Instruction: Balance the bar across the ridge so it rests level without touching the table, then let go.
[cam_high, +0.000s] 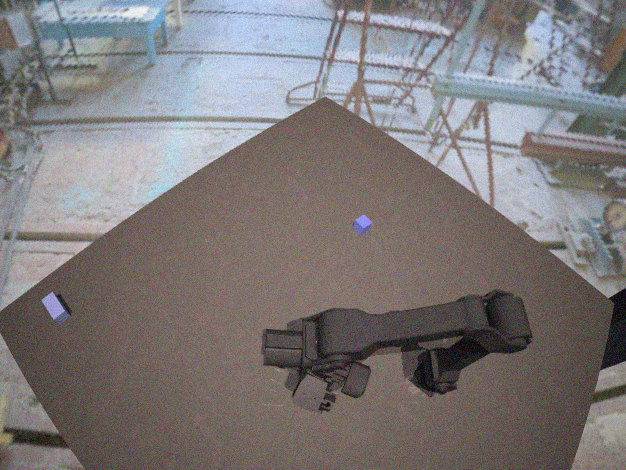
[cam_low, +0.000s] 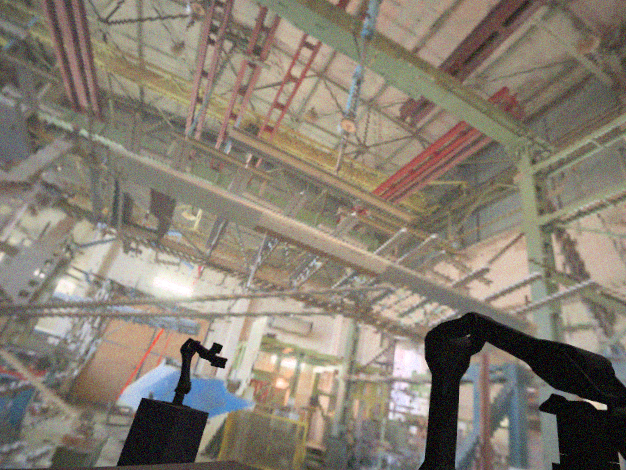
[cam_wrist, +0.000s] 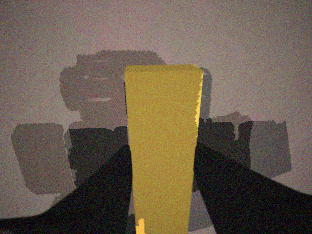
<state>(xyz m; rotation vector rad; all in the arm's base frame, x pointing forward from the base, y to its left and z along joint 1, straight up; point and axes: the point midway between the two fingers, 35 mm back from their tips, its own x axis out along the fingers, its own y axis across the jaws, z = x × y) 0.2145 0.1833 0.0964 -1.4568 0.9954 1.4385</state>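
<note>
A long yellow bar runs up the middle of the wrist view, its far end face showing and its near end cut off by the lower edge. My gripper is shut on the bar, one dark finger on each side of it. The bar is above the table, and shadows lie on the table beyond it. In the top view, the dark arm hides the bar. I cannot make out the ridge in any view. The exterior view does not show the bar either.
A small blue-violet cube stands on the brown table beyond the arm. A violet block stands near the table's left corner. In the exterior view, a smaller dark arm stands on a dark box.
</note>
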